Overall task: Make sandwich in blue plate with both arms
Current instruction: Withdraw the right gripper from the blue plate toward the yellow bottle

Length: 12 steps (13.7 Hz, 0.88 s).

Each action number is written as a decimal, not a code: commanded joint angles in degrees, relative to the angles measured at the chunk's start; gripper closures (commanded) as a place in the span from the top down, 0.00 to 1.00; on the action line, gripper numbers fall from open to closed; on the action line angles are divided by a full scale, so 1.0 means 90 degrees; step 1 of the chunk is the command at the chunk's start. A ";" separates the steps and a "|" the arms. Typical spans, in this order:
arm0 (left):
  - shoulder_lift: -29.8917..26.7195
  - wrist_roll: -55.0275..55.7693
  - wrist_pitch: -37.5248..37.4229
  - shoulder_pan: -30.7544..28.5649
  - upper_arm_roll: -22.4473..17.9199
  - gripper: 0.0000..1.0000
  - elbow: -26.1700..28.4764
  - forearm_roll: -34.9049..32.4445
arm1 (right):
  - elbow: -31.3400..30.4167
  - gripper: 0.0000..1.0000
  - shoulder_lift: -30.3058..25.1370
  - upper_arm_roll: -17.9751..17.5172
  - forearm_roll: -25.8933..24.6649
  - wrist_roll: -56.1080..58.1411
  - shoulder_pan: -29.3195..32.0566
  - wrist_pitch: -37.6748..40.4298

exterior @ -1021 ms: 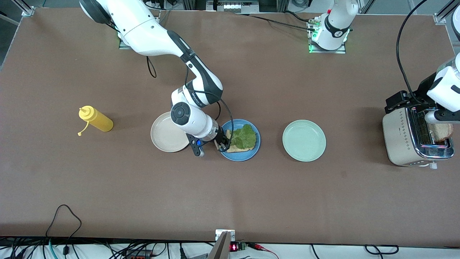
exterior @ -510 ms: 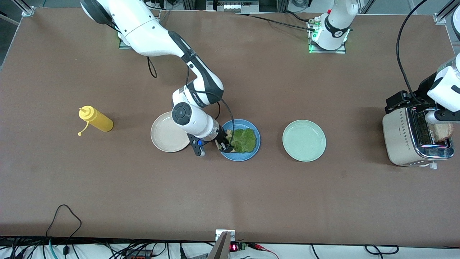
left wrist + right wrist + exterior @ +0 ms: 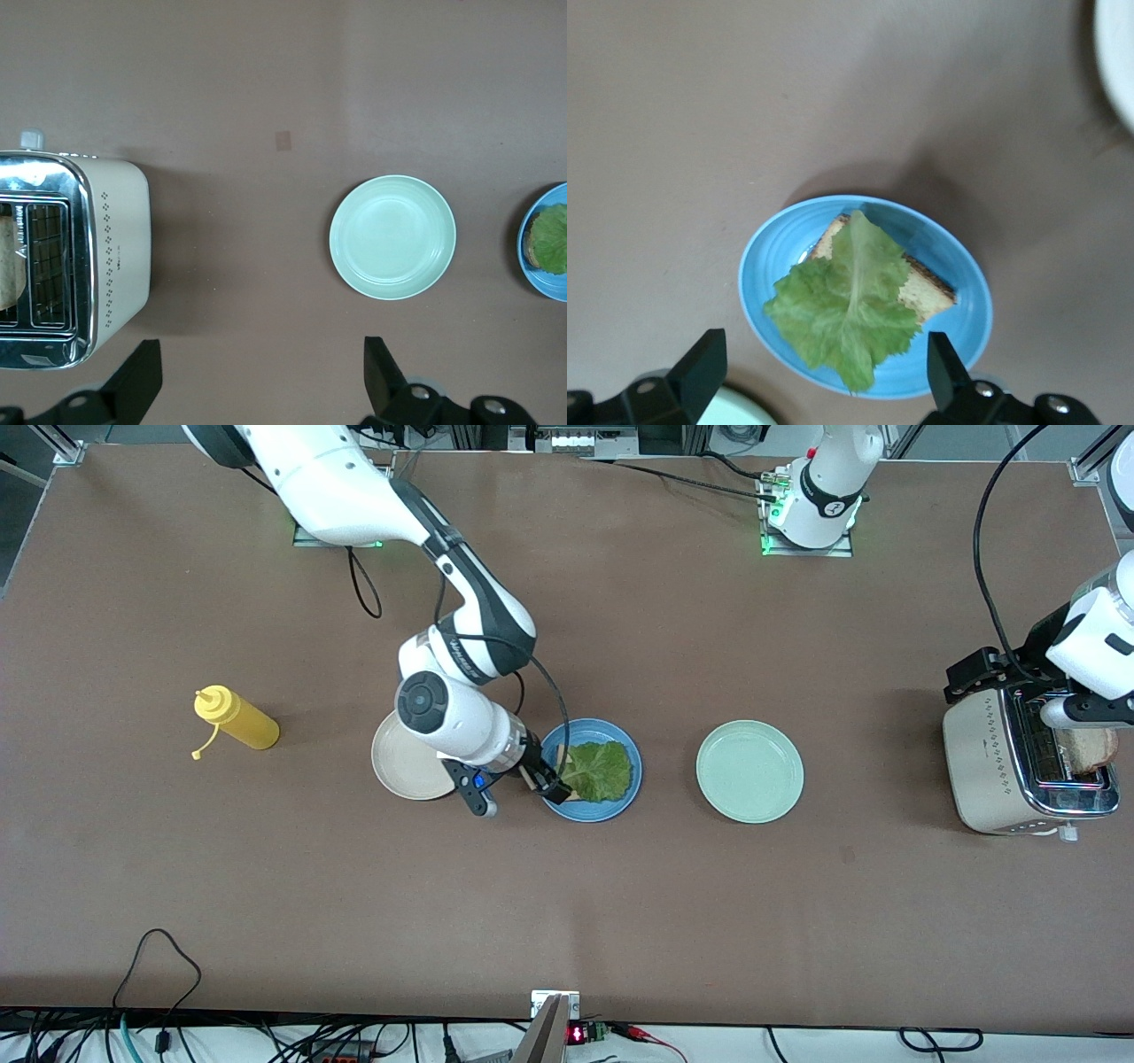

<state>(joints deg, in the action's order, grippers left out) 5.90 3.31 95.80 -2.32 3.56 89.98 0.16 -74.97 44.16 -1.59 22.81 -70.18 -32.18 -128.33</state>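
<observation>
The blue plate [image 3: 625,793] [image 3: 766,257] sits mid-table. It holds one bread slice [image 3: 926,288], and a green lettuce leaf [image 3: 602,769] [image 3: 846,305] lies flat on top, covering most of it. My right gripper [image 3: 542,781] [image 3: 824,345] hangs open just above the plate's edge on the cream plate's side, with nothing between its fingers. My left gripper [image 3: 1076,713] [image 3: 261,354] waits open and empty over the toaster [image 3: 1005,771] [image 3: 106,257]. A second bread slice [image 3: 1088,748] [image 3: 7,266] stands in the toaster's slot.
A pale green plate [image 3: 749,771] [image 3: 392,237] lies between the blue plate and the toaster. A cream-white plate [image 3: 399,766] lies beside the blue plate, partly under the right arm. A yellow squeeze bottle [image 3: 237,722] lies toward the right arm's end.
The right gripper has opened and let go of the lettuce, which now lies flat on the bread. The right arm has drawn back a little toward the cream plate. The left arm has barely moved.
</observation>
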 commanded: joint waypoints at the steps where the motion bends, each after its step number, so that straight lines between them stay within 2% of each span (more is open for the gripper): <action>1: -0.0099 0.0033 -0.0108 -0.0016 0.0044 1.00 0.0012 0.0041 | -0.0273 1.00 -0.0608 -0.0038 0.0015 0.1065 0.0439 0.0691; 4: -0.0099 0.0033 -0.0108 -0.0016 0.0054 1.00 -0.0007 0.0050 | -0.0410 1.00 -0.1155 -0.0029 -0.0101 0.2199 0.0996 0.1697; 5: -0.0099 0.0033 -0.0108 -0.0035 0.0044 1.00 0.0002 0.0070 | -0.0487 1.00 -0.1514 -0.0038 -0.0441 0.2762 0.1162 0.2319; 7: -0.0109 0.0033 -0.0108 -0.0036 0.0054 1.00 -0.0007 0.0070 | -0.0692 1.00 -0.1906 -0.0038 -0.0493 0.3448 0.1338 0.2685; 9: -0.0099 0.0033 -0.0108 -0.0036 0.0054 1.00 -0.0007 0.0070 | -0.1325 1.00 -0.2531 -0.0048 -0.0503 0.4064 0.1591 0.2715; 12: -0.0099 0.0033 -0.0108 -0.0036 0.0054 1.00 -0.0017 0.0070 | -0.2652 1.00 -0.3614 -0.0116 -0.0638 0.5857 0.2177 0.2628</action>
<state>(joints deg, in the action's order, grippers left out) 5.74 3.32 95.66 -2.35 3.80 89.96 0.16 -87.79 20.11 -1.37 18.26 -27.00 -16.39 -103.36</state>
